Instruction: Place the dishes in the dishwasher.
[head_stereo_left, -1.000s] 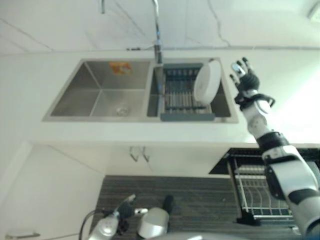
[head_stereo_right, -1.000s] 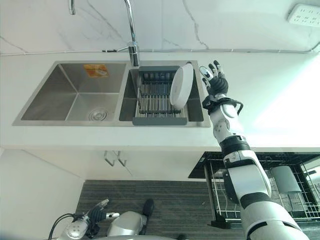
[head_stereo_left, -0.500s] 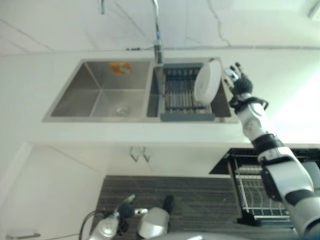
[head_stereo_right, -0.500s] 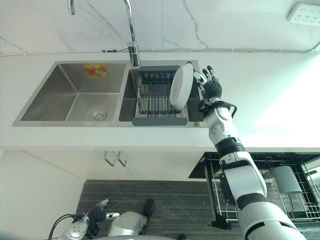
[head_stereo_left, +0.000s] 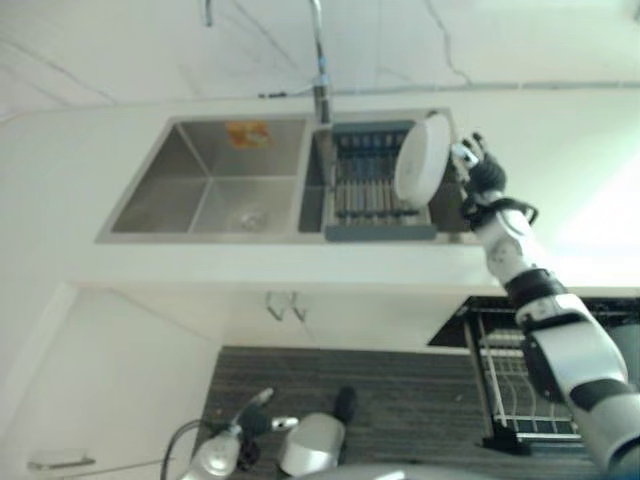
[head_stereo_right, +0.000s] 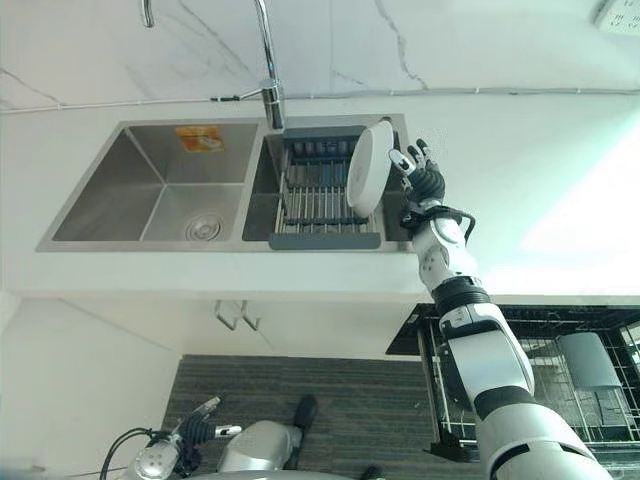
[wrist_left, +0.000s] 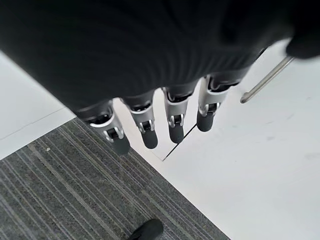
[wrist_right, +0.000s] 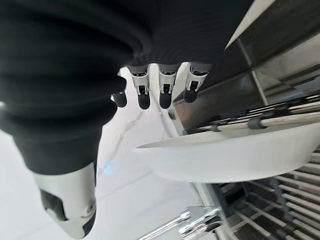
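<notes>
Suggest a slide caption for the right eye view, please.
Open right hand beside the white plate standing in the sink rack.

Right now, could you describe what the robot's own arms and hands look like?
The right arm is built of glossy silver-grey shells joined by black rings. The right hand has a dark ribbed cover over its back and wrist, with slim silver fingers ending in dark rounded tips and a thicker silver thumb. The left hand looks the same: dark ribbed cover, silver dark-tipped fingers.

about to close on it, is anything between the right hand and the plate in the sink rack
Nothing visible is. The right hand, fingers straight, is right beside the white plate, which stands on edge in the drying rack; the gap between them looks bare.
</notes>
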